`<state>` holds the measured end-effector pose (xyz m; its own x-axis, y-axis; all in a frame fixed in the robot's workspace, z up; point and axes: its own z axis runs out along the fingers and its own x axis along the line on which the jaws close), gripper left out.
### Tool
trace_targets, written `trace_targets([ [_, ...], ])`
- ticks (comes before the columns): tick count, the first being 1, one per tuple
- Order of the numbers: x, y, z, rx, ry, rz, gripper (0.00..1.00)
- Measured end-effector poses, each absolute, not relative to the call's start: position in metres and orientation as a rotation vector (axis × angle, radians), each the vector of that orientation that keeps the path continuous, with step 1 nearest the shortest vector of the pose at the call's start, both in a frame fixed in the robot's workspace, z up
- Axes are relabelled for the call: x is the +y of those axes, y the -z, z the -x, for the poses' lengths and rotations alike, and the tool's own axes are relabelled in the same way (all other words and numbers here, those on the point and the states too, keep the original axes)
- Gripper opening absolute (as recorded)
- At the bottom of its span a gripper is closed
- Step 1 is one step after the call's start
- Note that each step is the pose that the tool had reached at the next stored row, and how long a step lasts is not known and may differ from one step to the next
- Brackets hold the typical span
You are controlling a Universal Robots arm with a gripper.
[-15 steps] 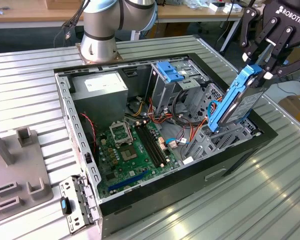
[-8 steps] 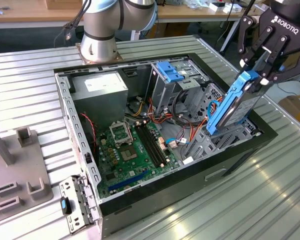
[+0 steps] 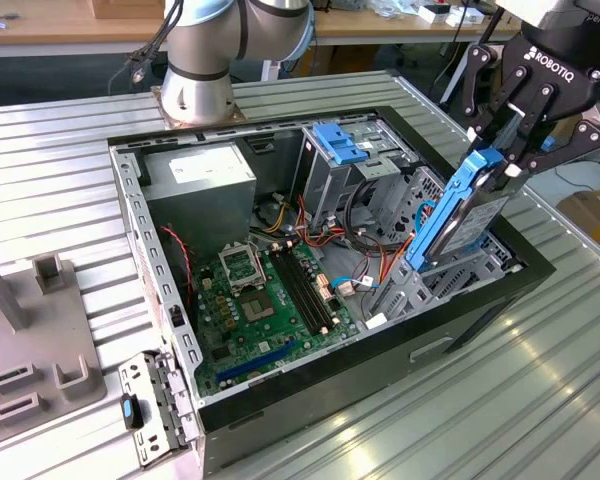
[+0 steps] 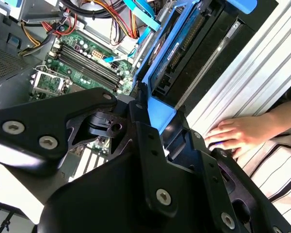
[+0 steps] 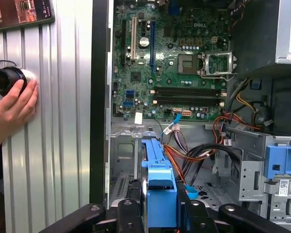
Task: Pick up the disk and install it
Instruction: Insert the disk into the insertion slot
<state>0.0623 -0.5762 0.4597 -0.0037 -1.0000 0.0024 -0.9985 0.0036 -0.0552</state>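
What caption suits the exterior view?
Gripper holds the disk by its blue rail, tilted, over the open computer case.

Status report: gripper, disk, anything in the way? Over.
Gripper shut on disk. Disk tilted, lower end at drive bay. Cables beside bay; person's hand on table outside case.

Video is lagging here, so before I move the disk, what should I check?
1. Grip: hand shut on the disk's blue top end. Ok.
2. Seating: disk tilted, lower end at the bay, top end above the case. Not ok.
3. Rails lined up with the bay: cannot tell.
4. Cables beside the bay, clear of the disk: cannot tell.
5. Person touching the table beside the case: probably not ok.
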Motion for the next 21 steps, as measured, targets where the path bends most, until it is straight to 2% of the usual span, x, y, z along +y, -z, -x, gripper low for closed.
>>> trace_targets([
  [9, -0.5762, -0.4671, -0.0614, 2.198, 0.059, 2.187, 0.37],
  [13, -0.5762, -0.4661, -0.0606, 2.191, 0.043, 2.180, 0.37],
  [21, -0.5765, -0.4602, -0.0606, 2.194, 0.049, 2.183, 0.37],
])
